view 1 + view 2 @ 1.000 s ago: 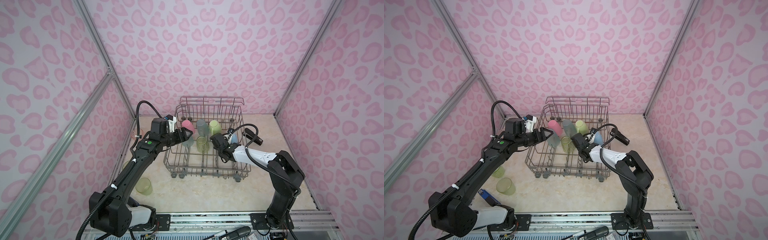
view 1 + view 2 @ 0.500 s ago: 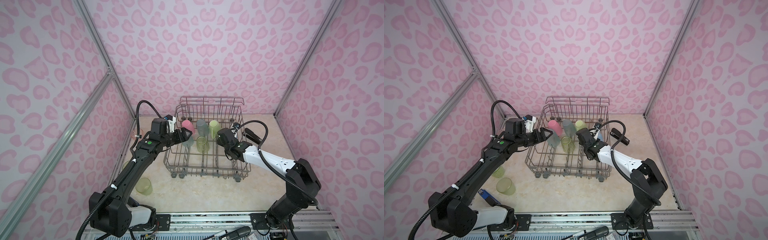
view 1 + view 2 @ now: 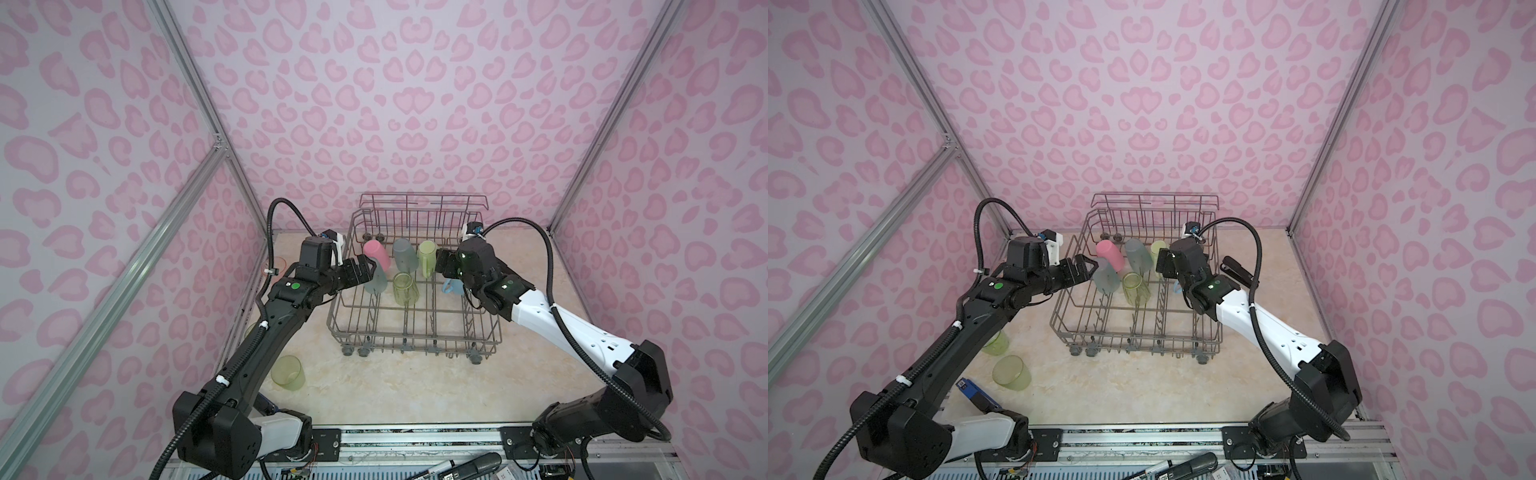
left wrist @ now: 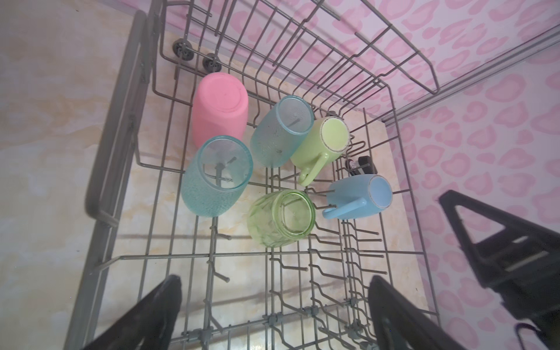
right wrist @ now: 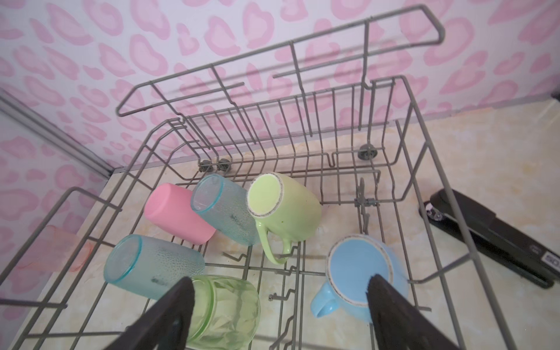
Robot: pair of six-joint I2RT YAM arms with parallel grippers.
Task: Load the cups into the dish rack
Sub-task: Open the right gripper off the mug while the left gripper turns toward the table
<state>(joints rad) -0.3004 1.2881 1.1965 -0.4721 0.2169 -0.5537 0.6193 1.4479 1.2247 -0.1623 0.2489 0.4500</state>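
Standing on the marbled worktop [image 3: 415, 395], the grey wire dish rack [image 3: 419, 337] was recorded with six cups inside, all base-up and leaning on the tines. Nearest the rack's tall back rail a row was noted: a pink cup [image 4: 219, 109] by the left wall, a teal tumbler [image 4: 281, 136] mid-rack, and a light-green mug [image 4: 321, 145] beyond it. One row forward, a second teal tumbler [image 4: 216, 178], a green faceted tumbler [image 4: 278, 218] and a light-blue mug [image 4: 360, 197] were seen in the same order.

The left pincer [image 3: 365, 270] was held over the rack's left rim, jaws wide apart with nothing between them. Whether a fingertip touched the second teal tumbler could not be told. The right pincer [image 5: 281, 318] was poised above the rack's right half, jaws likewise spread and empty. One finger was seen across the light-blue mug's base; contact could not be determined.

Outside the rack, a green tumbler [image 3: 1011, 373] was logged off the front-left corner. A lime cup [image 3: 995, 343] nearby was partly hidden by the left arm. A salmon cup [image 5: 57, 248] was noted just outside the left wall, and a black stapler [image 3: 1235, 270] just outside the right wall.
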